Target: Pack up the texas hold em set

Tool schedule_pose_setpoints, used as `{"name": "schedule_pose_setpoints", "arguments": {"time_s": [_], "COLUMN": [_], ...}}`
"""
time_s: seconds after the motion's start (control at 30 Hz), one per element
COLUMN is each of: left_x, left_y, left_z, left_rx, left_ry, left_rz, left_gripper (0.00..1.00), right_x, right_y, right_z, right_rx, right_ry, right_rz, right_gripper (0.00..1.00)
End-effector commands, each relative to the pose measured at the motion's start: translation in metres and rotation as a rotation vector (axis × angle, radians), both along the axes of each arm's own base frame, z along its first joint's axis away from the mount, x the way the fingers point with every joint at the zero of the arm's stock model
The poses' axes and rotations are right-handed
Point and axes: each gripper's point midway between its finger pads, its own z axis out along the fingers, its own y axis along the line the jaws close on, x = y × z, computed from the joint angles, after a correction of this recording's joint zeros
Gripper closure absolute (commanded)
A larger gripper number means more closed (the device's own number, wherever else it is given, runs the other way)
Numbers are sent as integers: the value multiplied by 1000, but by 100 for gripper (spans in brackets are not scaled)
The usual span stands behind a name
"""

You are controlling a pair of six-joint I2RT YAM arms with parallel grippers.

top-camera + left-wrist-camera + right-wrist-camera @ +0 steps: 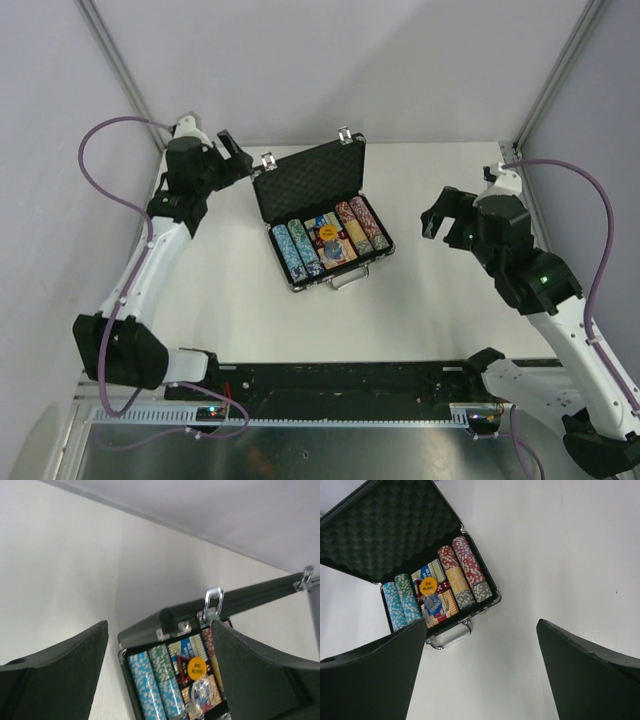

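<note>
White table (440, 310): black silver-trimmed briefcase (322, 215) in middle, foam-lined lid (308, 182) open, leaning toward far side. Left gripper (238, 152) just beside lid's far left corner, fingers apart, holding nothing. Right gripper (438, 212) well right of case, fingers apart, holding nothing. Inside case: coloured chip rows (298, 250); yellow round button (428, 586) between them.

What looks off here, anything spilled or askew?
Nothing spilled. The case sits rotated against the table edges, lid open; the yellow button lies loose over the middle compartment. Chip rows look seated.
</note>
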Motion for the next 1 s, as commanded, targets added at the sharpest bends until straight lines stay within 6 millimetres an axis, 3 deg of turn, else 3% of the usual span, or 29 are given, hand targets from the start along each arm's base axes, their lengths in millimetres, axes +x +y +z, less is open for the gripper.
{"name": "schedule_pose_setpoints", "arguments": {"time_s": [0.0, 0.23, 0.47, 0.6, 0.97], "left_x": [30, 61, 58, 44, 13], "left_y": [-12, -19, -29, -30, -35], "left_z": [31, 8, -24, -37, -55], "left_rx": [-169, -214, -232, -274, -314], "left_ry": [-94, -52, 8, 43, 78], "left_rz": [-101, -154, -209, -188, -207], "left_gripper": [15, 27, 30, 28, 28], "right_x": [-8, -11, -2, 19, 90], "right_y": [-3, -4, 9, 33, 123], "right_z": [9, 1, -15, -28, -72], "right_rx": [19, 30, 40, 65, 162], "right_ry": [-32, -18, 19, 45, 86], "right_rz": [12, 8, 40, 102, 305], "right_gripper": [1, 1, 1, 1, 1]}}
